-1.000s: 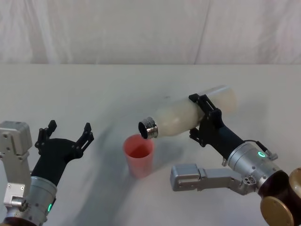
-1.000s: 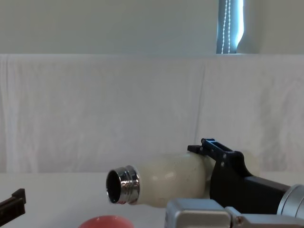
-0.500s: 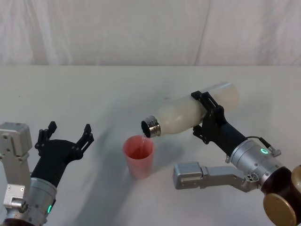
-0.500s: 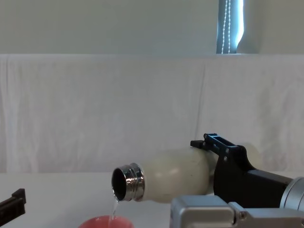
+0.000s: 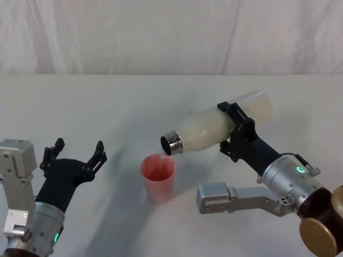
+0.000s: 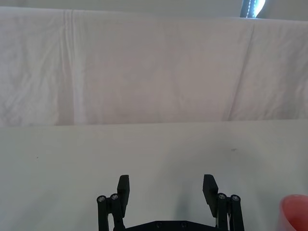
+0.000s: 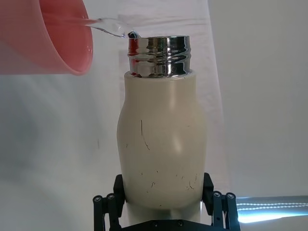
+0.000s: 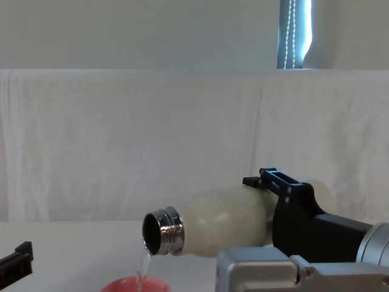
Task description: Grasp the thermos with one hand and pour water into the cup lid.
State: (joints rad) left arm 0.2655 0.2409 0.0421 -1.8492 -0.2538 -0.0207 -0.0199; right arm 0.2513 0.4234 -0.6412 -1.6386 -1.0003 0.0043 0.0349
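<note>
Between the right gripper's (image 5: 234, 130) jaws, the thermos (image 5: 214, 128) is being pinched around its cream body, tipped nearly level with the chrome neck (image 5: 170, 144) dipping slightly and leading out ahead of the jaws. A thin stream of water (image 8: 143, 267) is falling from the lower lip of the neck into the cup lid (image 5: 157, 178), which is standing upright on the worktop (image 5: 107, 107) just below and ahead of the jaws.

To pour well, the tilt probably needs holding shallow, so the stream is landing inside the pink rim and not running down the chrome threads. Raising the base further should be done slowly, since the cup lid is small and could overflow or tip. The left gripper (image 5: 75, 155) is resting off to the side of the cup lid, its jaws spread and gripping nothing.
</note>
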